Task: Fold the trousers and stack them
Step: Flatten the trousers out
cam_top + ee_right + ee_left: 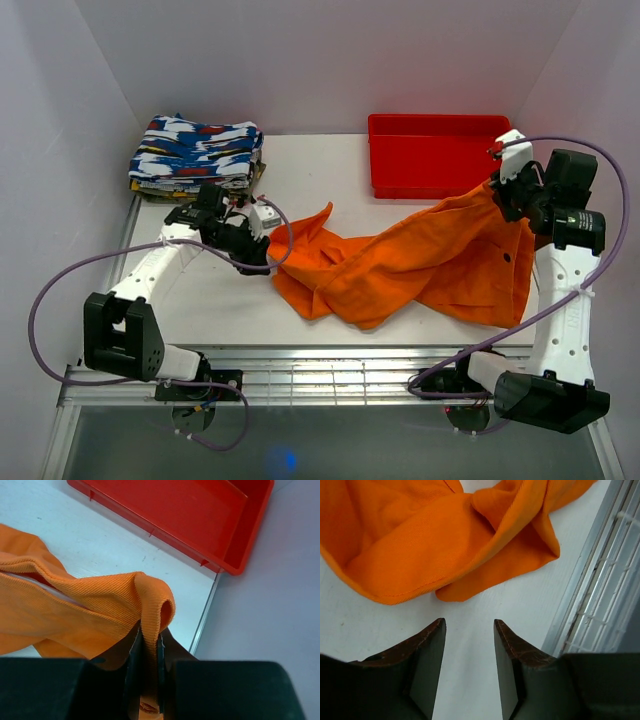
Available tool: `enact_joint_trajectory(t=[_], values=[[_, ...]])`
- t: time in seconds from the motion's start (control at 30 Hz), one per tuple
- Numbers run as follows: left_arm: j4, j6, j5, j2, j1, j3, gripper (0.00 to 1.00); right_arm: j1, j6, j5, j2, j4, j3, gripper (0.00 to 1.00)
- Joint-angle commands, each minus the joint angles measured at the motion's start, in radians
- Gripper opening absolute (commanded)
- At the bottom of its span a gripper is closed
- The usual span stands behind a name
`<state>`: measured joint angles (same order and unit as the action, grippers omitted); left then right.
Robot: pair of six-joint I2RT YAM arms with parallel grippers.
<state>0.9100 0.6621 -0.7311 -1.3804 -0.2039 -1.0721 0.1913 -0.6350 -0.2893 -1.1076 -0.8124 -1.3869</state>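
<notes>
right gripper (149, 647) is holding up one end of the orange trousers (400, 265)
the trousers are lying crumpled across the middle of the table (330, 165), reaching toward its right edge. the right gripper is pinching a fold of the cloth tight between its fingers and lifting it near the red tray (440, 155) at the far right corner. the left gripper (469, 625) is hanging just beside the cloth's left end, its fingers apart with nothing between them. a pile of folded patterned clothes (195, 155) is sitting at the far left corner.
</notes>
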Motion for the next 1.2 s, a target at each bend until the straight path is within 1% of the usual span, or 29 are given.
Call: enact_joint_trajectory(t=[0.0, 0.07, 0.1, 0.2, 0.33, 0.43, 0.5, 0.53, 0.63, 0.7, 0.77, 0.87, 0.9, 0.93, 1.0, 1.03, 1.07, 1.1, 1.13, 1.17], values=[[-0.068, 0.302, 0.019, 0.037, -0.051, 0.059, 0.53, 0.022, -0.006, 0.055, 0.049, 0.044, -0.037, 0.08], [-0.121, 0.384, 0.030, 0.053, -0.066, 0.127, 0.53, 0.023, -0.008, 0.073, 0.071, 0.044, -0.023, 0.08], [-0.140, 0.460, 0.036, 0.066, -0.072, 0.148, 0.53, 0.023, -0.008, 0.081, 0.074, 0.042, -0.015, 0.08], [-0.229, 0.546, 0.059, 0.067, -0.104, 0.218, 0.53, 0.028, -0.006, 0.113, 0.086, 0.042, -0.001, 0.08], [-0.429, 0.574, 0.094, 0.079, -0.146, 0.311, 0.54, 0.031, 0.006, 0.121, 0.098, 0.038, 0.011, 0.08], [-0.491, 0.603, 0.091, 0.090, -0.160, 0.346, 0.56, 0.031, 0.015, 0.125, 0.100, 0.032, 0.020, 0.08], [-0.533, 0.649, 0.096, 0.086, -0.176, 0.382, 0.57, 0.030, 0.024, 0.127, 0.097, 0.032, 0.026, 0.08], [-0.577, 0.659, 0.105, 0.075, -0.186, 0.396, 0.57, 0.031, 0.024, 0.127, 0.095, 0.029, 0.026, 0.08], [-0.666, 0.631, 0.131, 0.041, -0.232, 0.419, 0.58, 0.030, 0.026, 0.122, 0.091, 0.019, 0.019, 0.08], [-0.675, 0.588, 0.133, 0.020, -0.250, 0.400, 0.57, 0.031, 0.026, 0.121, 0.091, 0.018, 0.017, 0.08], [-0.625, 0.588, 0.134, -0.015, -0.281, 0.379, 0.54, 0.031, 0.024, 0.128, 0.092, 0.016, 0.017, 0.08], [-0.562, 0.597, 0.144, -0.035, -0.298, 0.359, 0.30, 0.031, 0.017, 0.128, 0.095, 0.018, 0.026, 0.08], [-0.553, 0.591, 0.147, -0.029, -0.298, 0.357, 0.18, 0.031, 0.015, 0.128, 0.095, 0.022, 0.029, 0.08], [-0.513, 0.584, 0.148, -0.023, -0.296, 0.350, 0.13, 0.031, 0.014, 0.128, 0.097, 0.021, 0.034, 0.08], [-0.441, 0.588, 0.151, 0.001, -0.296, 0.336, 0.06, 0.033, 0.009, 0.127, 0.097, 0.027, 0.038, 0.08], [-0.349, 0.599, 0.150, 0.045, -0.296, 0.328, 0.03, 0.033, 0.006, 0.125, 0.097, 0.027, 0.040, 0.08], [-0.305, 0.602, 0.141, 0.076, -0.296, 0.318, 0.00, 0.033, 0.001, 0.124, 0.097, 0.027, 0.042, 0.08], [-0.254, 0.608, 0.136, 0.113, -0.296, 0.314, 0.00, 0.033, -0.008, 0.122, 0.098, 0.028, 0.045, 0.08], [-0.164, 0.613, 0.131, 0.195, -0.296, 0.311, 0.00, 0.033, -0.012, 0.122, 0.104, 0.033, 0.049, 0.08], [-0.131, 0.610, 0.128, 0.242, -0.295, 0.307, 0.00, 0.034, -0.018, 0.122, 0.107, 0.036, 0.064, 0.08]])
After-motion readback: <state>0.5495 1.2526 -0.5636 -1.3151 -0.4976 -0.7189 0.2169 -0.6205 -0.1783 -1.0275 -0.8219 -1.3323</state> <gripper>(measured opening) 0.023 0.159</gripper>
